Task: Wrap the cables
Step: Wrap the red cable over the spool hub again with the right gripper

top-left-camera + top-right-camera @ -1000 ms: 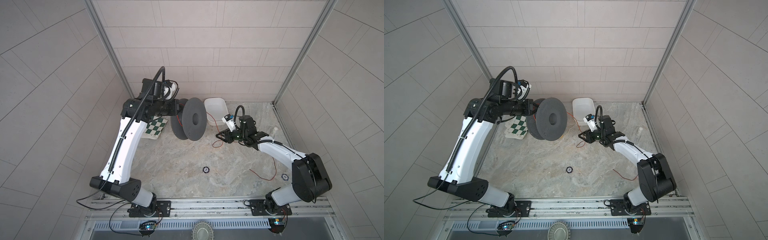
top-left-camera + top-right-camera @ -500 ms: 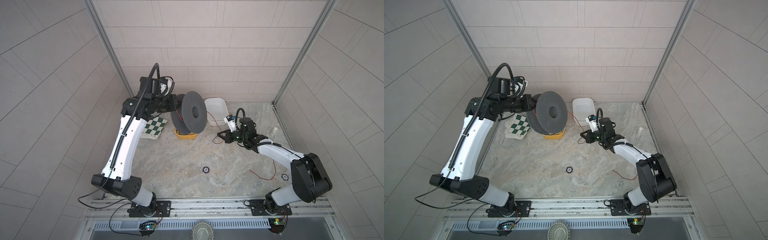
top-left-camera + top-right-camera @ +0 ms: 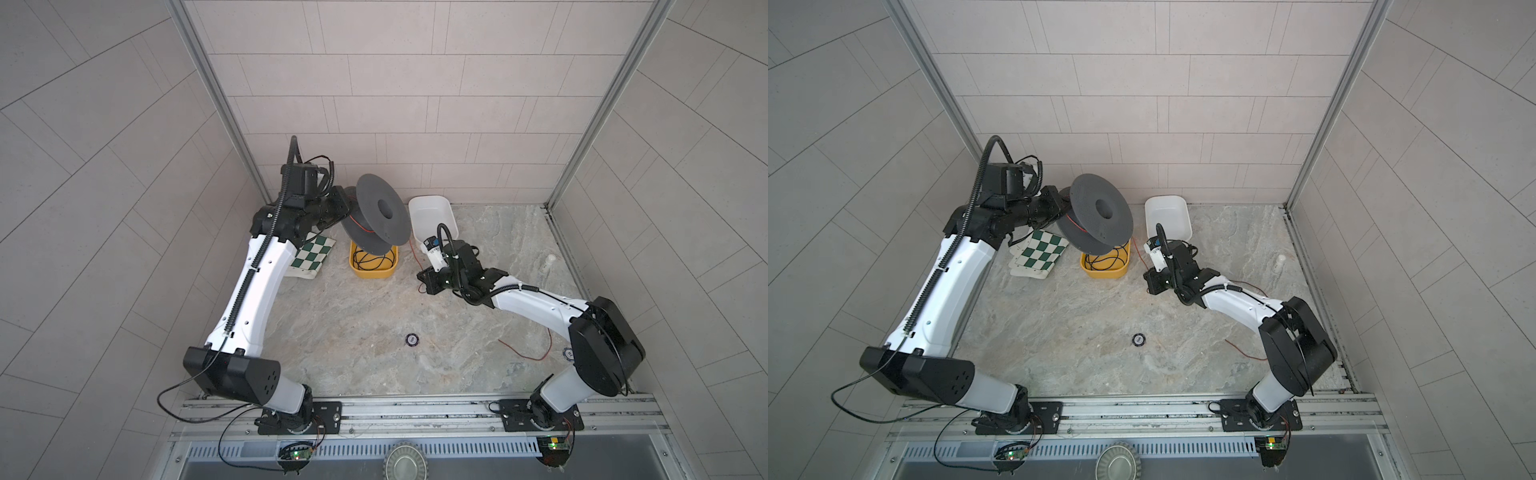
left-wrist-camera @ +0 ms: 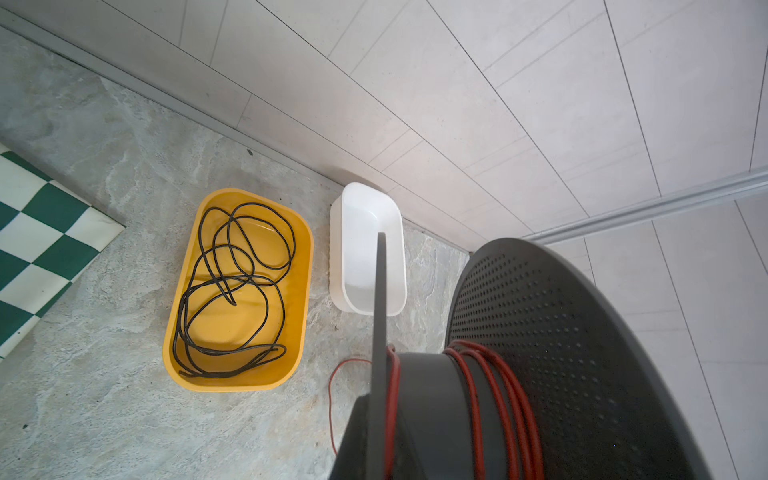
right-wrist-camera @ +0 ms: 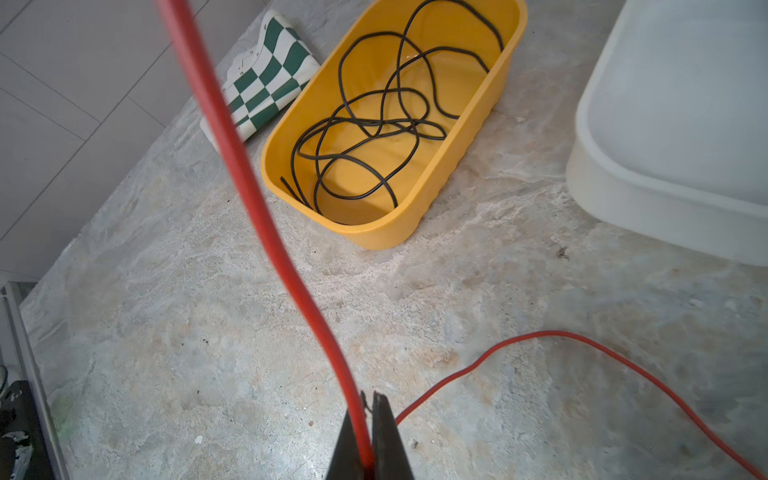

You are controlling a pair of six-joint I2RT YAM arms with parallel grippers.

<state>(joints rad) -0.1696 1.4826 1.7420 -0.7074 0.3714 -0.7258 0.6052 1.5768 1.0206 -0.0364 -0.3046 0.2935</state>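
Pinching red wire [image 5: 266, 216] w/ right claw [image 5: 370, 405]; left claw [image 3: 341, 203] grips spool [image 3: 380, 214].

No writing can be read anywhere. A blue-and-white label [image 3: 431, 242] on the camera housing just behind the right gripper [image 3: 423, 284] carries print too small to make out. A small round disc [image 3: 411, 339] lies on the table [image 3: 353, 324], well apart from that gripper, and the pale mark in its centre is also illegible. The checkered cloth [image 5: 266, 75], beyond the yellow tray [image 5: 386, 235] from the gripper, has tiny dark marks on its white border, too blurred to read.
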